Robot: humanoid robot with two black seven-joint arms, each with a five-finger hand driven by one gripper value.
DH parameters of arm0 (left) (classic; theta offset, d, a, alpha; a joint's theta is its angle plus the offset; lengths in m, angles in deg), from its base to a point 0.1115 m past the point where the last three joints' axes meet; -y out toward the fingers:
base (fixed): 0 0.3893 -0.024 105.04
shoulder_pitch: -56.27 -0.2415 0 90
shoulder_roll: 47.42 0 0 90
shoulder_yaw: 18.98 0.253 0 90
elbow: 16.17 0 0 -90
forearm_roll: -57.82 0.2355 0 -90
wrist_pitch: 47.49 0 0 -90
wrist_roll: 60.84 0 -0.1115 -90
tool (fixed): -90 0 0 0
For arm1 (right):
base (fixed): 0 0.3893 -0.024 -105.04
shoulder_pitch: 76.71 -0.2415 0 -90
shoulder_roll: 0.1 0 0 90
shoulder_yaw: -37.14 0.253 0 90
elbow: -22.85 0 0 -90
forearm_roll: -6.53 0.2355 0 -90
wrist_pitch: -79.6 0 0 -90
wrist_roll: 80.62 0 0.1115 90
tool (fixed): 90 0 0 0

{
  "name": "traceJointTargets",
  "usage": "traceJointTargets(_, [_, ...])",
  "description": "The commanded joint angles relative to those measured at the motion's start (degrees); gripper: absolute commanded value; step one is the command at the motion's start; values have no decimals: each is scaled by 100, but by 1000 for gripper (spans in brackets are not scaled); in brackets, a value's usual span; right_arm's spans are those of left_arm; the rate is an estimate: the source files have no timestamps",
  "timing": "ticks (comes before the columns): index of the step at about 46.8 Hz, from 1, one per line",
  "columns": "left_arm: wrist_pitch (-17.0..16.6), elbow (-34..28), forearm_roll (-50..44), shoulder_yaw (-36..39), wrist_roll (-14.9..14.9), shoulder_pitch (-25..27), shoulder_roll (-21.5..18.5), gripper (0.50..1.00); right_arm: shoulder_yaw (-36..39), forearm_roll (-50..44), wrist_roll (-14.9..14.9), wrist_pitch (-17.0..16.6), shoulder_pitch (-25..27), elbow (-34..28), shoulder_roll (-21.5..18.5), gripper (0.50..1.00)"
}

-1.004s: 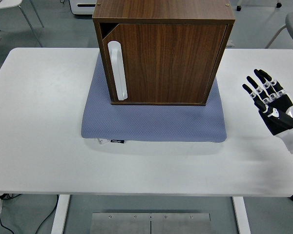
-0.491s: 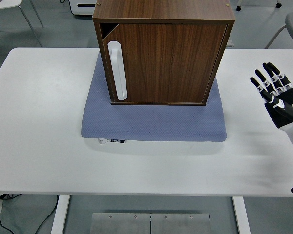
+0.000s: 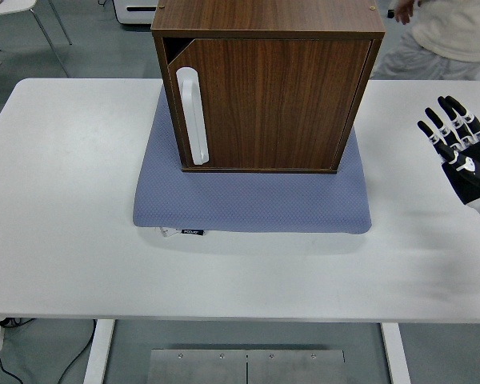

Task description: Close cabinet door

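At the right edge of the frame the right robot hand (image 3: 462,156) hovers over the white worktop (image 3: 64,200), its black fingers (image 3: 432,132) spread apart and pointing toward the top of the picture, holding nothing. It stands well apart from the cabinet (image 3: 268,84), with only bare worktop between the two. The cabinet, in dark wood grain, fills the upper middle of the frame and sits on a blue-grey mat (image 3: 252,204) that spreads out in front of it and to either side. The cabinet door (image 3: 272,104) covers nearly the whole front face and lies about flush with it; its upper left corner is cut at a slant, leaving a small dark triangle open there. A long white handle (image 3: 193,117) runs upright along the door's left side. A small dark tag (image 3: 192,233) at the mat's lower left edge carries light print too small to read. In the upper right corner a person in light clothing (image 3: 444,36) stands behind the worktop, one hand (image 3: 402,12) near the cabinet's top right corner. A chair (image 3: 16,20) shows at the upper left.
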Motion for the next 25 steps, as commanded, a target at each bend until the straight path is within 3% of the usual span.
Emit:
traceJointTargets(1, [0, 0, 1, 0, 0, 0, 0, 1000, 13, 1, 1, -4, 9, 8, 16, 1000])
traceJointTargets(25, [0, 0, 1, 0, 0, 0, 0, 1000, -13, 1, 1, -30, 61, 8, -45, 1000])
